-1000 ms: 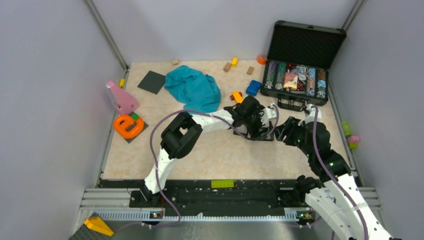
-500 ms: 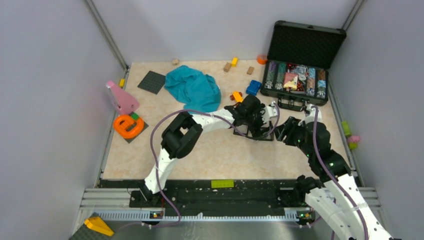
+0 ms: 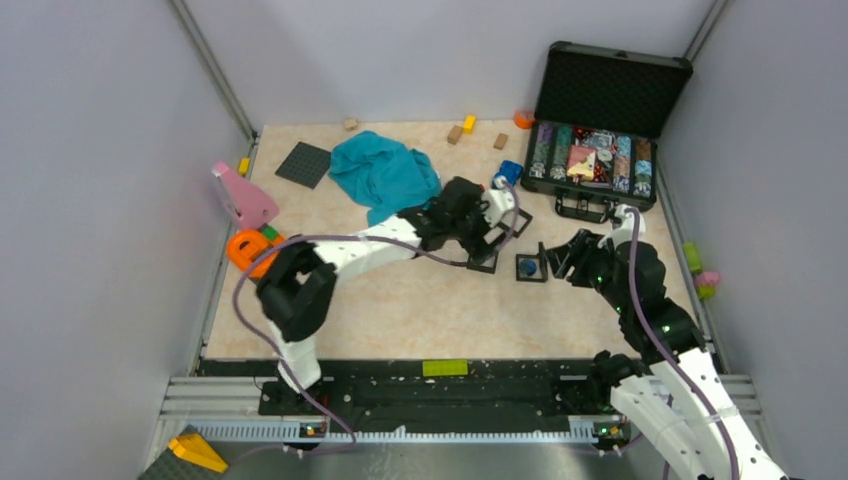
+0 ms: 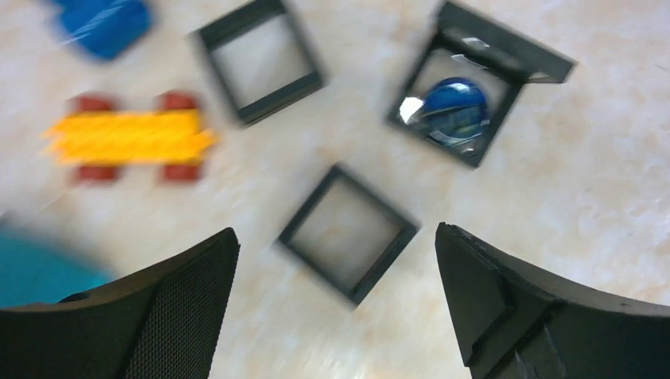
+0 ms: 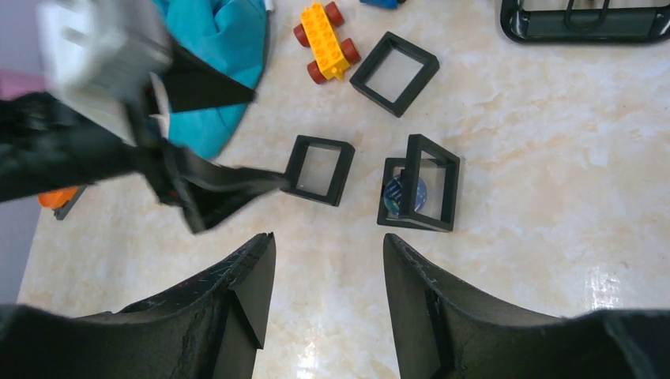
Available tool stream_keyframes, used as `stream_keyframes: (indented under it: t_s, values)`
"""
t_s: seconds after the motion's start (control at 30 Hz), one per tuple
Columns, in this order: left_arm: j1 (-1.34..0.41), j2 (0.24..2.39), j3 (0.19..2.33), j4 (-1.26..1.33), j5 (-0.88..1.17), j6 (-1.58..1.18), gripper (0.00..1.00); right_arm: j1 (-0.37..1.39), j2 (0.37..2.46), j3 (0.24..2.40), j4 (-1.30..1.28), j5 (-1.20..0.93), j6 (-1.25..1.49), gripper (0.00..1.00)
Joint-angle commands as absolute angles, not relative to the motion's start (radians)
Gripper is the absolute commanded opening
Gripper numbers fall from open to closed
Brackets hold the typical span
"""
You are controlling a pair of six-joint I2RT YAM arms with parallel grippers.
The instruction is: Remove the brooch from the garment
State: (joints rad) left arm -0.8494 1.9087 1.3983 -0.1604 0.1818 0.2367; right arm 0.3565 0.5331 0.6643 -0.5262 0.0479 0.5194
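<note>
The brooch (image 4: pixel 454 110) is likely still on the garment (image 3: pixel 385 175). The little blue ball is another thing, and it sits inside an open black frame (image 5: pixel 416 224) on the tabletop (image 3: pixel 400 310), a bit right of the middle of the top view. The garment lies well apart from it, up and to the left. So the job looks still to be done. I think the step now is to take the left arm to the garment for the brooch. To do that well, the left gripper should go up first and then over to the garment, slowly, so no finger bumps the frame or tips its raised lid. The arms should also stay off the other frames close by. The left gripper (image 4: pixel 336 237) is spread wide and holds nothing. In its own view an empty black frame (image 4: pixel 308 205) shows between its two fingers, and the fingers do not look like they touch it. The blue ball is up and to the right of that frame. The right gripper (image 5: pixel 328 241) is spread open too, and it holds nothing. It hangs over bare tabletop, with the ball's frame just above and to the right of it in its own view.
</note>
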Motion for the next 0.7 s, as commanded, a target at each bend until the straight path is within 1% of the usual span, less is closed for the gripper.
stream_keyframes:
  t_s: [0.0, 0.07, 0.13, 0.23, 0.27, 0.4, 0.47, 0.67]
  values:
    - [-0.741, 1.674, 1.271, -0.18, -0.046, 0.111, 0.98, 0.347, 0.553, 0.701, -0.458, 0.013, 0.495, 0.55]
    - [-0.691, 1.635, 1.24, -0.224, -0.151, 0.032, 0.98, 0.347, 0.571, 0.696, -0.436, 0.005, 0.493, 0.55]
    - [-0.656, 1.645, 1.249, -0.318, -0.322, -0.071, 0.98, 0.346, 0.589, 0.694, -0.413, -0.029, 0.494, 0.55]
    - [-0.618, 1.718, 1.328, -0.549, -0.397, -0.182, 0.98, 0.346, 0.619, 0.692, -0.375, -0.056, 0.489, 0.55]
    - [-0.617, 1.731, 1.33, -0.586, -0.421, -0.209, 0.96, 0.346, 0.632, 0.693, -0.362, -0.063, 0.488, 0.55]
    - [-0.617, 1.695, 1.181, -0.491, -0.337, -0.229, 0.97, 0.346, 0.677, 0.698, -0.32, -0.093, 0.488, 0.55]
    - [-0.616, 1.696, 1.145, -0.468, -0.319, -0.238, 0.97, 0.347, 0.688, 0.697, -0.302, -0.107, 0.493, 0.55]
    - [-0.606, 1.78, 1.107, -0.366, -0.3, -0.232, 0.87, 0.347, 0.714, 0.69, -0.279, -0.132, 0.493, 0.55]
